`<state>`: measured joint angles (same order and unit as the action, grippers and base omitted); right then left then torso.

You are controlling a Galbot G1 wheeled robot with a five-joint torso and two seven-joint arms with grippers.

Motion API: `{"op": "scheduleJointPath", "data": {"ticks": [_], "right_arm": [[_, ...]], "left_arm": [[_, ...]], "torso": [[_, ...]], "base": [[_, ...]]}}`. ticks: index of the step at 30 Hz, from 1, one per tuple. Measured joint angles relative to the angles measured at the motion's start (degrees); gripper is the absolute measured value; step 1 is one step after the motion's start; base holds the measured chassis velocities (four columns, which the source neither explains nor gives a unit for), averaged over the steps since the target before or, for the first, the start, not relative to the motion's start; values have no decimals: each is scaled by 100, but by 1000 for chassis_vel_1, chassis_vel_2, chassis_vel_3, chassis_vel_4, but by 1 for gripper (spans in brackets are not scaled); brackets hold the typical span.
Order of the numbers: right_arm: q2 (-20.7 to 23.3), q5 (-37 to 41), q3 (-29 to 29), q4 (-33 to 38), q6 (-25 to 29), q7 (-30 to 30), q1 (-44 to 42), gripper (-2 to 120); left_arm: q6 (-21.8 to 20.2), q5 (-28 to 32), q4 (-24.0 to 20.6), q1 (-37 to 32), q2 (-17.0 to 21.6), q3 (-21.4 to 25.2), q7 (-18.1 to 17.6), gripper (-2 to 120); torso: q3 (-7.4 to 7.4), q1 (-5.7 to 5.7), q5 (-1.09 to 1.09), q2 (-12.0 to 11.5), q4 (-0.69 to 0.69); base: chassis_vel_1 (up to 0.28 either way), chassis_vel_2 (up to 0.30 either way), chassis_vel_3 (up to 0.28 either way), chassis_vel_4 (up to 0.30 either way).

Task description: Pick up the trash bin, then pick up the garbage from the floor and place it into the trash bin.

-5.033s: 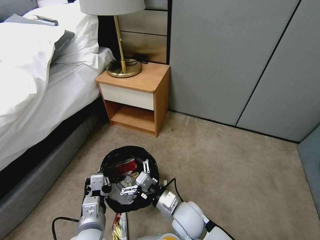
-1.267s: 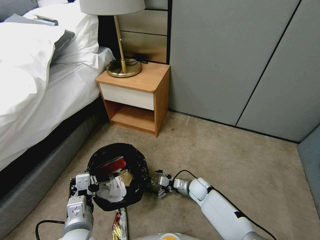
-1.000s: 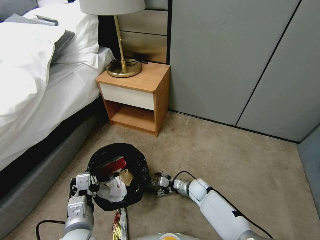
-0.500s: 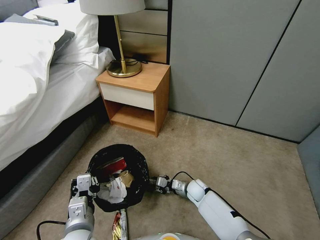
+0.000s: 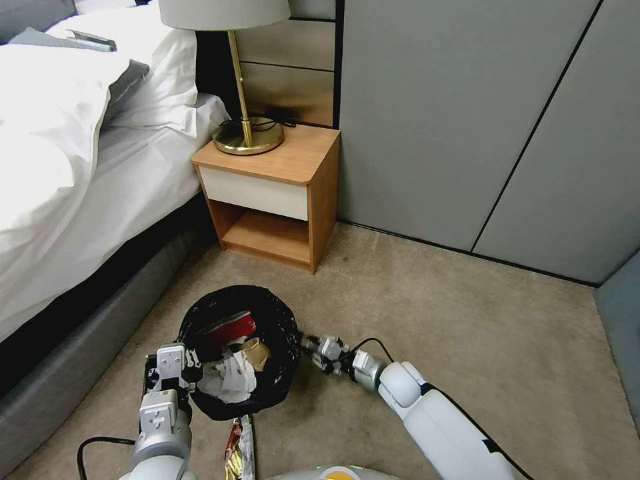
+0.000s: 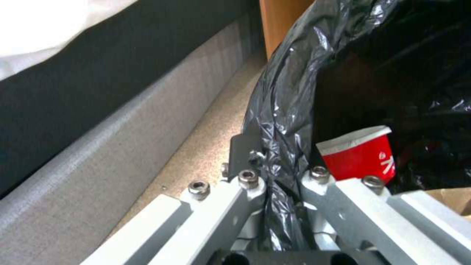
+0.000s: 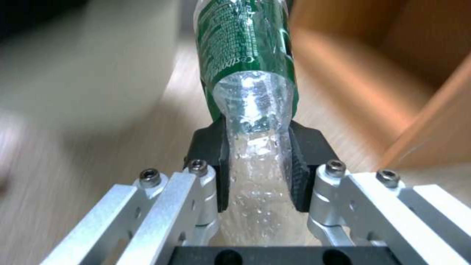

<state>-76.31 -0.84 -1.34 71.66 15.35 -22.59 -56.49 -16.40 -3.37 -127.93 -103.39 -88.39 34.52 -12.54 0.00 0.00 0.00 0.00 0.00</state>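
From above, the bin [image 5: 240, 353] stood on the floor [image 5: 467, 347], the right hand [image 5: 313, 347] just beside its rim. At the left wrist, the left hand [image 6: 282, 184] pinched the liner. At the right wrist, pads [image 7: 301, 169] squeezed a crushed bottle [image 7: 248, 73]; slick plastic might slip, falling short.

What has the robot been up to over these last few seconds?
Five seconds ago the right tool was over the trash bin. It then swung out to the floor on the bin's right, closed on a clear plastic bottle with a green label, and has just lifted slightly toward the bin. The bin shifted a little toward the bed. The left tool still grips the bin's rim.
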Motion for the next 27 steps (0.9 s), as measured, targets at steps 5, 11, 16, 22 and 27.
{"op": "scheduleJointPath", "data": {"ticks": [5, 11, 16, 22, 27], "right_arm": [[111, 541, 274, 1301, 3, 606, -363, 21], [150, 800, 436, 2410, -52, 961, -627, 21], [180, 1087, 462, 3696, -121, 1262, -875, 21], [296, 1152, 146, 4527, -117, 1164, -1241, 21], [418, 884, -409, 4668, -69, 1065, -1568, 21]], "left_arm": [[0, 12, 0, -9, 25, -7, 2, 1], [3, 16, 0, -33, 38, -10, 4, 1], [8, 13, -29, -40, 41, -40, 6, 1], [12, -11, -29, -42, 37, -69, 7, 1], [16, -37, -23, -34, 29, -97, 9, 1]], "torso": [[0, 0, 0, 0, -1], [0, -1, 0, 0, 0], [0, -1, 0, 0, 0], [0, -1, -1, 0, 0], [0, -1, -1, 0, -1]], "base": [[0, 0, 0, 0], [0, 0, 0, 0], [0, 0, 0, 0], [0, 0, 0, 0], [0, 0, 0, 0]]}}
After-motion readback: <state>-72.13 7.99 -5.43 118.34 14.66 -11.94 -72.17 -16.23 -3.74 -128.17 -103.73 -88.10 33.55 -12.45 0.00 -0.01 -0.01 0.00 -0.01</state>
